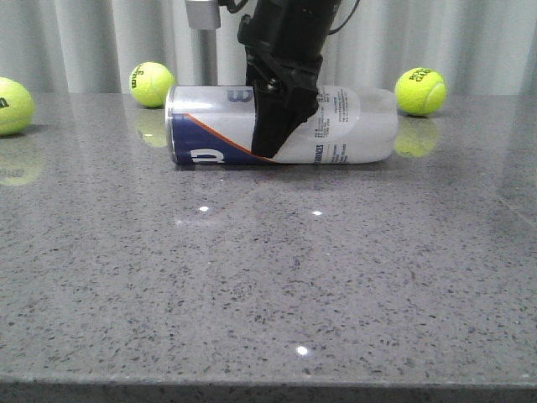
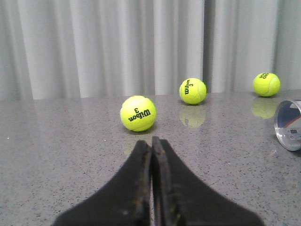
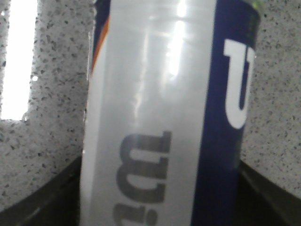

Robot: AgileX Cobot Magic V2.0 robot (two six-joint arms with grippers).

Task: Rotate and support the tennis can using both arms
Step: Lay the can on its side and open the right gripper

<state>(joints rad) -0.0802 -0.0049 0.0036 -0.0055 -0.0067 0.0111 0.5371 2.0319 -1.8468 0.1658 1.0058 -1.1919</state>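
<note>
With tennis can (image 1: 336, 126) lying on side near table's (image 1: 268, 294) far edge, right gripper (image 1: 273, 138) straddles its middle; left gripper (image 2: 151, 155), pinched closed, sits apart. Risk: smooth round can rolling or slipping once lifted, unsupported.

A grey speckled stone surface (image 1: 268, 294) fills the front view, polished enough to mirror small white ceiling lights at about 6 o'clock and near centre. Behind it, from 9 through 12 to 3 o'clock, hangs a pale grey-white curtain (image 1: 101, 42) in vertical folds (no wall or window shows).
</note>
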